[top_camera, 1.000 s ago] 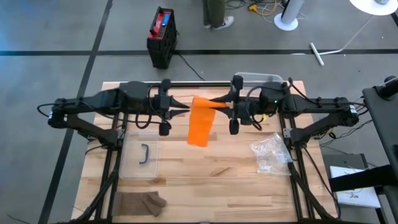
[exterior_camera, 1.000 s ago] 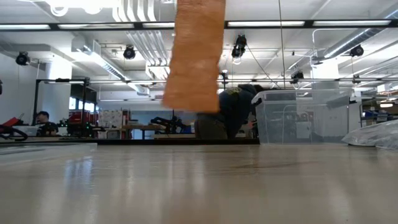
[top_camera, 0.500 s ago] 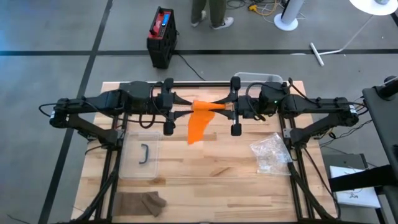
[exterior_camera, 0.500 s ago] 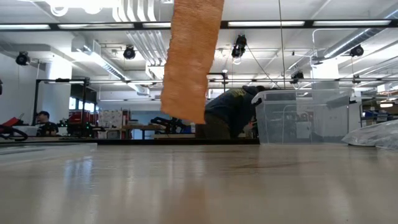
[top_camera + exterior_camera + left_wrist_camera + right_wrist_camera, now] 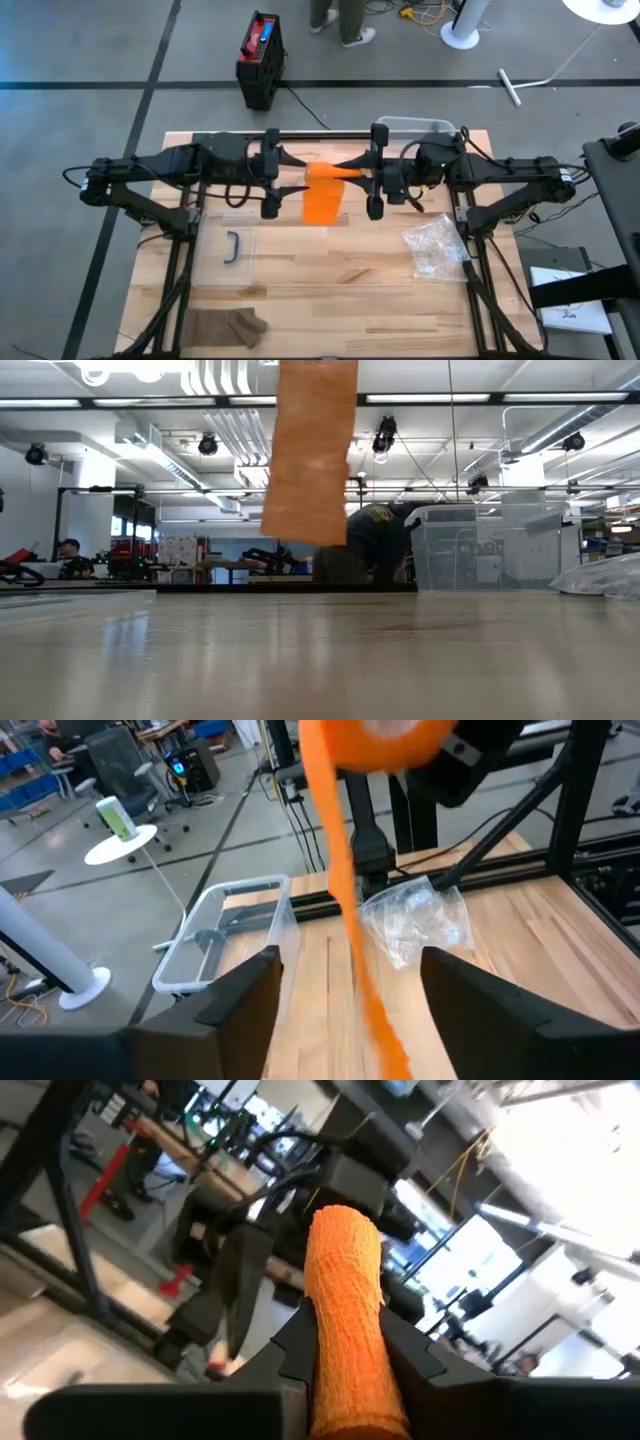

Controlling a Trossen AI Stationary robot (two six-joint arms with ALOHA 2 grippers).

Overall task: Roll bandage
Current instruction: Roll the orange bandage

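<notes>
Clearly the bandage (image 5: 325, 196) is soft, light and floppy: its orange strip hangs limp in mid-air above the middle of the surface (image 5: 330, 285), clear of the wood in the low view. Such cloth will sag and twist if gripped mid-length, so the firm rolled end is the place to hold it, with the loose strip guided by its edges.

The right claw (image 5: 345, 1365) is clamped on that rolled end, fingers pressed to either side. The left claw (image 5: 345, 965) faces it with fingers apart, the strip dropping between them untouched.

Against half a second ago, the hanging strip has turned back from a slanted, narrower look to face square-on. From above it also reads shorter than a second ago, which suggests, as a judgement, some length wound up.
</notes>
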